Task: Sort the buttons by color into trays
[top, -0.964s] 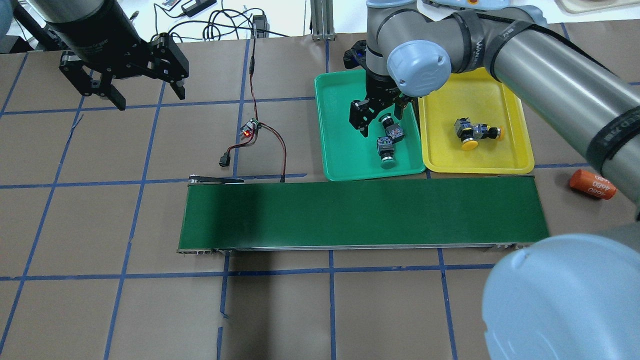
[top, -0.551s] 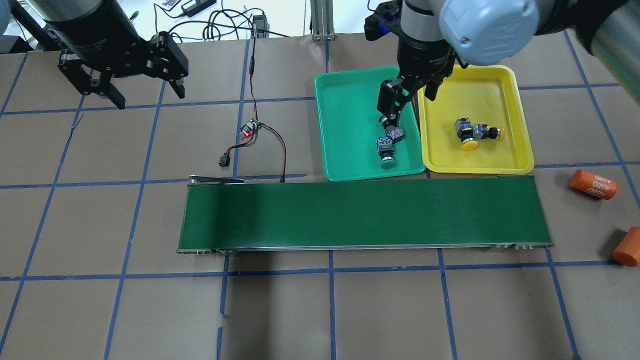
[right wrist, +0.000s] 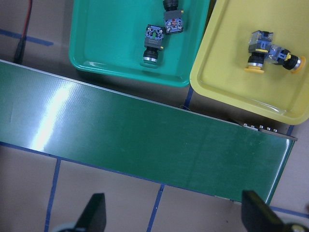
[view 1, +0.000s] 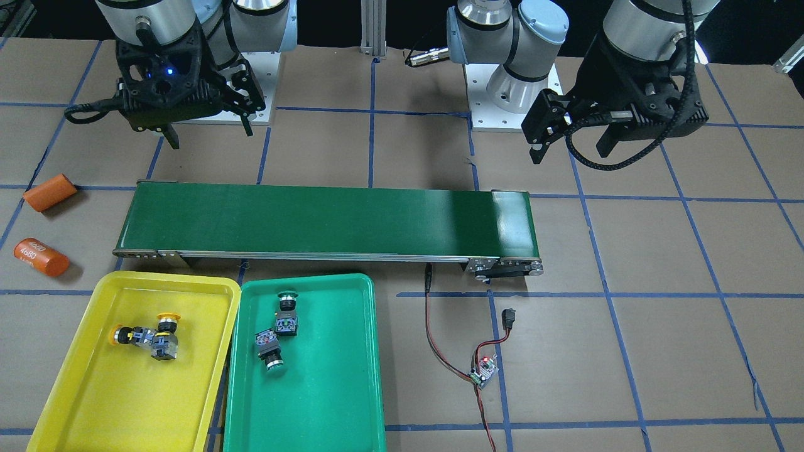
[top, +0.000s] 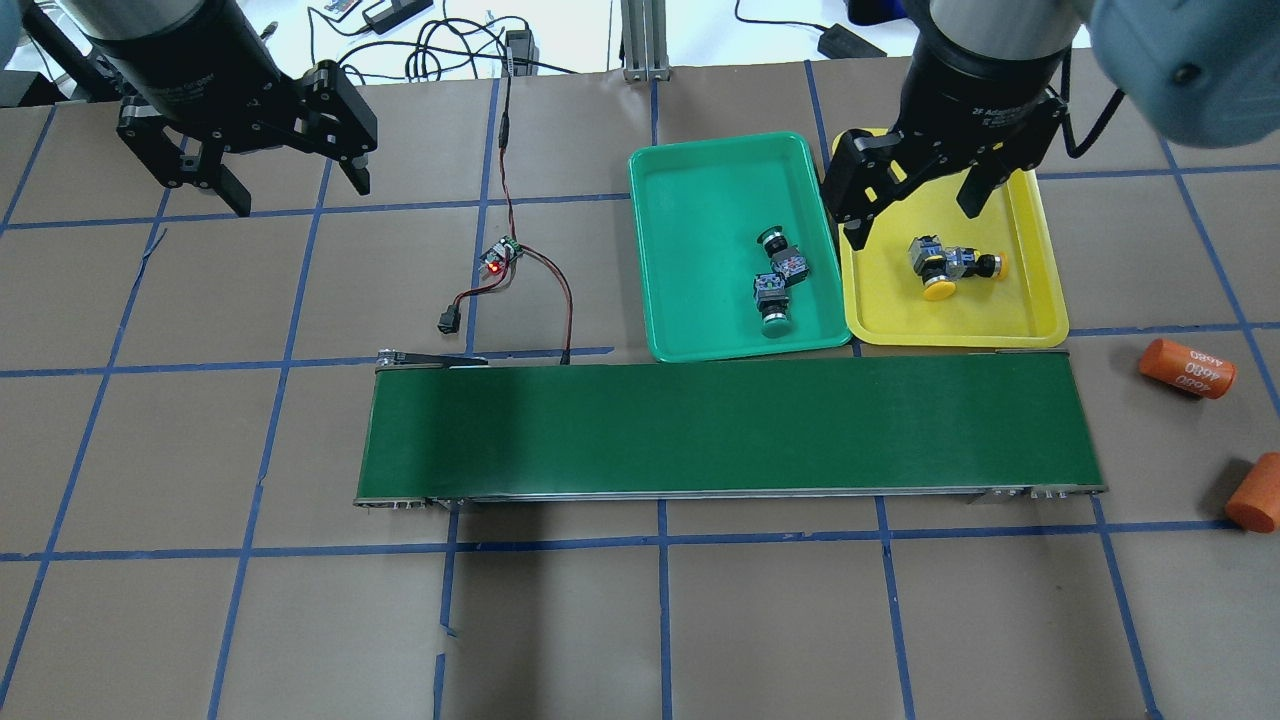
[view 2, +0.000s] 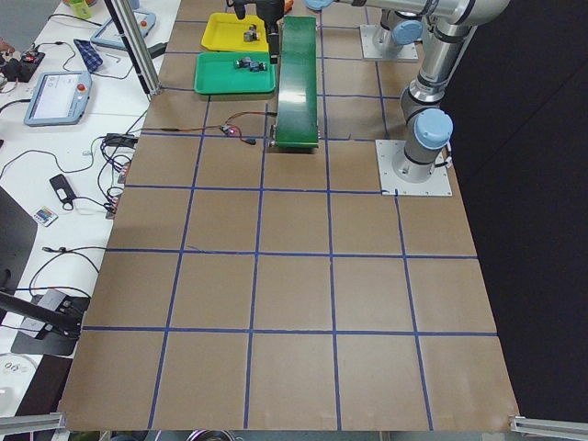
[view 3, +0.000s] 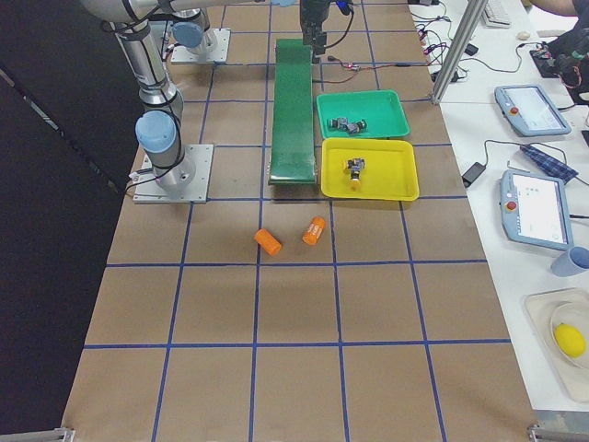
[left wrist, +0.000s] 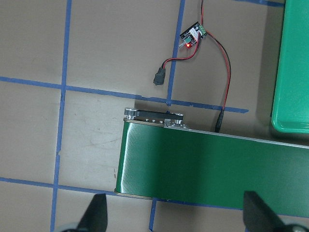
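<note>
Two green buttons point(top: 771, 300) point(top: 772, 241) lie close together in the green tray point(top: 700, 250). Two yellow buttons point(top: 930, 272) point(top: 978, 263) lie touching in the yellow tray point(top: 950, 318). My right gripper point(top: 915, 218) hangs open and empty, high above the yellow tray's far left part. Its wrist view shows both green buttons point(right wrist: 151, 46) point(right wrist: 172, 15), the yellow pair point(right wrist: 258, 54) and both trays point(right wrist: 96, 58) point(right wrist: 227, 92) below. My left gripper point(top: 298, 195) is open and empty, high over the table's far left. In the front-facing view the left gripper point(view 1: 568, 154) and the right gripper point(view 1: 209, 135) hang behind the belt.
A long dark-green conveyor belt point(top: 720, 425) lies in front of the trays. Two orange cylinders point(top: 1185, 368) point(top: 1255, 492) lie at the right. A small wired circuit board point(top: 498, 257) with red and black leads lies left of the green tray.
My right gripper has lifted away from the green buttons in the green tray and swung right, over the yellow tray. The buttons and my left arm have not moved.
</note>
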`<state>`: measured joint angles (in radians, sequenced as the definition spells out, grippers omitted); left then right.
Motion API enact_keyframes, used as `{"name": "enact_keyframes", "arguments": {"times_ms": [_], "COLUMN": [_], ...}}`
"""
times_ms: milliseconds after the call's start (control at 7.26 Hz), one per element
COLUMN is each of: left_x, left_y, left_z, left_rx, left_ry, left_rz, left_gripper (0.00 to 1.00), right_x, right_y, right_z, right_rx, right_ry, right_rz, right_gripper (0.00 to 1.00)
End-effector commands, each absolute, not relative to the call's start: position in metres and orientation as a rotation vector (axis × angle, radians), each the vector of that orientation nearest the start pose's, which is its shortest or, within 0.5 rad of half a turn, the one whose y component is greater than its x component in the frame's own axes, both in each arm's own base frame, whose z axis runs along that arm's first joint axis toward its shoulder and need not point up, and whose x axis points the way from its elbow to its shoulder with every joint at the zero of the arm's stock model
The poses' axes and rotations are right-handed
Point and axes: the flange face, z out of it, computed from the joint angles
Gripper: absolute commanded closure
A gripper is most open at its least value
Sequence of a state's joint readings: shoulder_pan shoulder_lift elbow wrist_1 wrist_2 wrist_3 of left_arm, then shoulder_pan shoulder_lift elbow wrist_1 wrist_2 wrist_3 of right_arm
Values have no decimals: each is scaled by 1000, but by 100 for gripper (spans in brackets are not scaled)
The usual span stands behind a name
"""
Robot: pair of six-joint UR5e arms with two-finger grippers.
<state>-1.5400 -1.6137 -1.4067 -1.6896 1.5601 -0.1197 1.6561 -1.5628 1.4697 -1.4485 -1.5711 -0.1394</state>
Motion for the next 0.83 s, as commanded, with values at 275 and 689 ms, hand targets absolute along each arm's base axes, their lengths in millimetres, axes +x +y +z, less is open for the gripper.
{"name": "enact_keyframes", "arguments": {"times_ms": [275,689], "left_x": [-118,-118], "left_y": [-512,-512], "left_z": [535,537], "left_rx": [-239,-239], "left_ry": [3143,3144], "left_rz": [-4,-11], "left_gripper": [0,0], "right_x": [172,172], "right_y": [-462,-464], "right_z": [534,533], "right_rx": [-176,80], "right_ry": [3144,3143], "right_rz": [-12,-13], "right_gripper": [0,0]}}
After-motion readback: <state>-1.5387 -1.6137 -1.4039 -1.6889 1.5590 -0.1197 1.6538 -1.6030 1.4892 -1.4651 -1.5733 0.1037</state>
